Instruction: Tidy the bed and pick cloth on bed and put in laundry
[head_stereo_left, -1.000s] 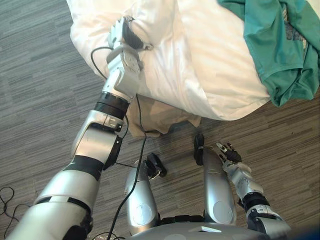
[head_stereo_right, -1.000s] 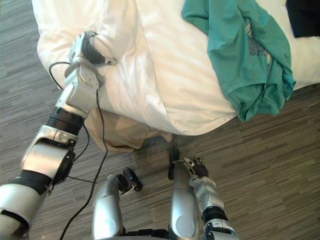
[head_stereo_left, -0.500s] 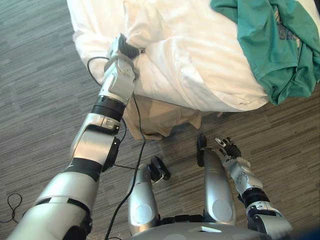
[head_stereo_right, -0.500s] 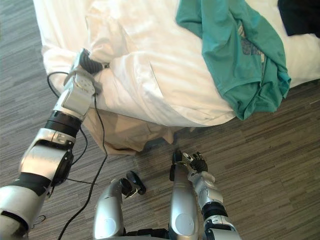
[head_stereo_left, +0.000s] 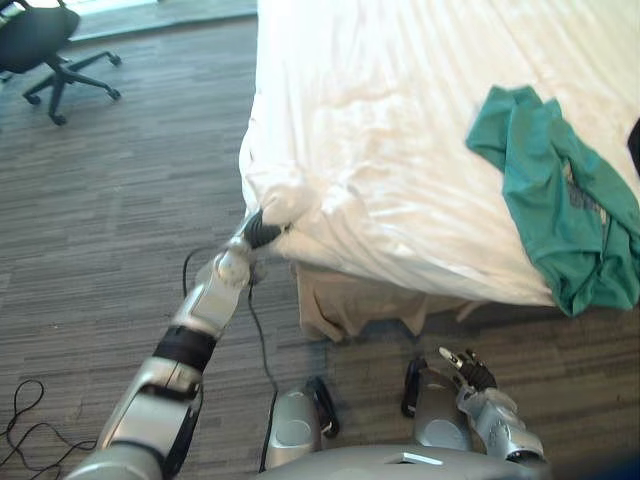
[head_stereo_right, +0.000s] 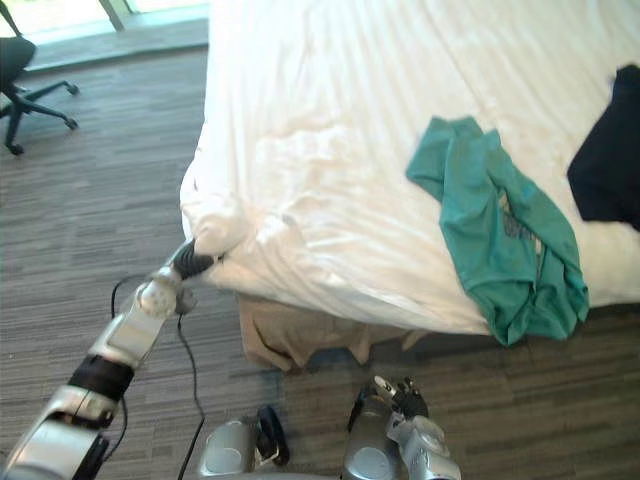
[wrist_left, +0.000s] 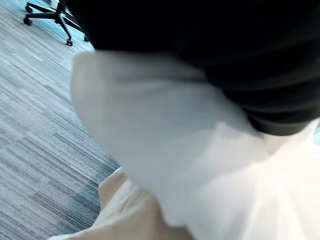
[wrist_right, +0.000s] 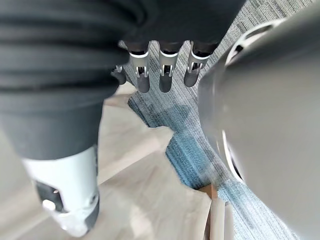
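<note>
The left hand (head_stereo_left: 262, 232) is pushed into the bunched corner of the white sheet (head_stereo_left: 287, 200) at the near corner of the bed (head_stereo_left: 400, 90). Its fingers are buried in the folds, so I cannot tell whether they are closed on the sheet. The left wrist view gives the close side of this: sheet draped against the hand's dark cover, the beige bed skirt (wrist_left: 125, 210) hanging just under it, and the grey striped floor (wrist_left: 35, 125) beyond. The head views take in what lies further off. The teal cloth (head_stereo_right: 500, 240) is crumpled on the bed well to the right of the left hand, by the bed's near edge, with a dark cloth (head_stereo_right: 610, 150) past it that the right eye view shows more fully. The right hand (head_stereo_right: 405, 395) hangs low over the floor, and its wrist view shows the fingers (wrist_right: 165, 75) straight, holding nothing. 1 office chair (head_stereo_left: 40, 40) stands far beyond the left hand
</note>
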